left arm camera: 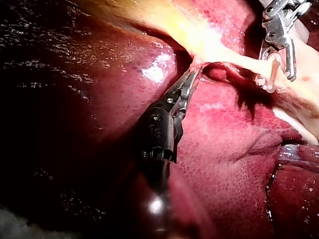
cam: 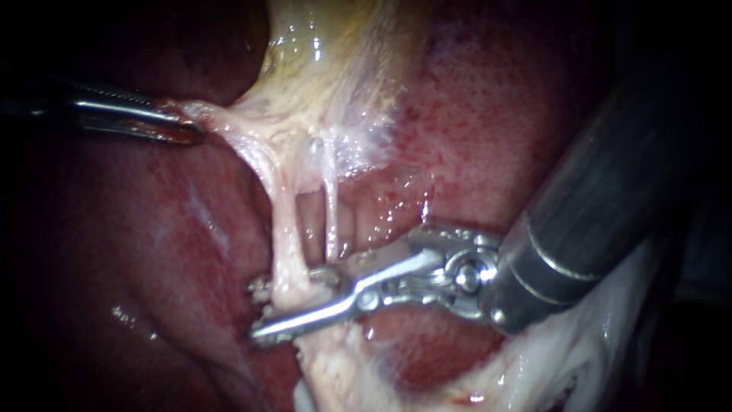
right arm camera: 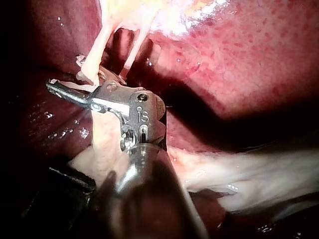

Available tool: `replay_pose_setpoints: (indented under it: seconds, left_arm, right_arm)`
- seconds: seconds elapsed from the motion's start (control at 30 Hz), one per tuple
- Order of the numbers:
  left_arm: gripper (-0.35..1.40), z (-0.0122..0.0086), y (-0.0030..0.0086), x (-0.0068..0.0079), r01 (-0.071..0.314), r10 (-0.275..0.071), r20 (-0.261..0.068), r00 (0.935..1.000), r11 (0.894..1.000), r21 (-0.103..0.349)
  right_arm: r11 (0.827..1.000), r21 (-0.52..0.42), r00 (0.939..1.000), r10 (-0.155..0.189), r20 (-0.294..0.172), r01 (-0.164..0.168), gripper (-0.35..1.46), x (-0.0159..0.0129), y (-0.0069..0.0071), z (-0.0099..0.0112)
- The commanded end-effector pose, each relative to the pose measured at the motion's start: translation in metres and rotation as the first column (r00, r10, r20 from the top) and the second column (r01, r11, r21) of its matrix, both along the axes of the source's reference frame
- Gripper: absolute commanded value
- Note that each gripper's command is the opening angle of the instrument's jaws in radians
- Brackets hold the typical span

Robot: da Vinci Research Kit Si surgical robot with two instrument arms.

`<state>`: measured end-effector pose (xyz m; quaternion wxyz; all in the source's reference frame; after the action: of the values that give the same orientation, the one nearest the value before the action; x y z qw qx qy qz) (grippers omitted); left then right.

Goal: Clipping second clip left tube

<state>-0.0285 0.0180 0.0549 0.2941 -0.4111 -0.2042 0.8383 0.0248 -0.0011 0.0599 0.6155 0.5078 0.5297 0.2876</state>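
Two pale tubes run down from the yellowish gallbladder [cam: 320, 53]: the thicker left tube [cam: 284, 229] and the thin right tube [cam: 331, 206]. My right instrument [cam: 256, 309] comes in from the right. Its jaws are open and straddle the left tube low down, one jaw in front and one behind. In the right wrist view the same tube [right arm camera: 97, 50] passes between those jaws [right arm camera: 65, 73]. Small metal pieces [cam: 261, 288] show beside the tube there; I cannot tell whether they are a clip on the tube. My left instrument [cam: 187, 130] [left arm camera: 194, 72] is shut on pale tissue at the gallbladder's neck and holds it taut to the left.
Dark red liver [cam: 496, 114] [left arm camera: 239, 149] lies behind the tubes and on their left and right. White fatty tissue [cam: 343, 374] lies under the right instrument's jaws and runs on beneath its thick shaft [cam: 610, 191]. In the left wrist view the right instrument [left arm camera: 276, 67] stands beyond my left one.
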Motion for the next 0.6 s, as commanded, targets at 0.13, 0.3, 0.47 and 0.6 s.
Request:
replay_pose_setpoints:
  seconds: [0.13,0.3,0.47,0.6]
  left_arm:
    - [-0.35,0.0001,0.0000,0.0000,0.000,0.000,0.000,1.0000,1.000,0.000]
    - [-0.35,0.0001,0.0000,0.0000,0.000,0.000,0.000,1.0000,1.000,0.000]
    - [-0.35,0.0001,0.0000,0.0000,0.000,0.000,0.000,1.0000,1.000,0.000]
    - [-0.35,0.0001,0.0000,0.0000,0.000,0.000,0.000,1.0000,1.000,0.000]
  right_arm:
    - [1.000,-0.001,1.0000,-0.003,0.000,0.003,0.39,-0.0002,0.0000,0.0000]
    - [1.000,-0.001,1.0000,-0.005,-0.002,0.005,0.18,-0.0007,-0.0001,0.0000]
    - [1.000,-0.001,1.0000,-0.006,-0.002,0.006,-0.04,-0.0009,-0.0002,0.0000]
    - [1.000,-0.001,1.0000,-0.007,-0.003,0.007,-0.20,-0.0010,-0.0002,0.0000]
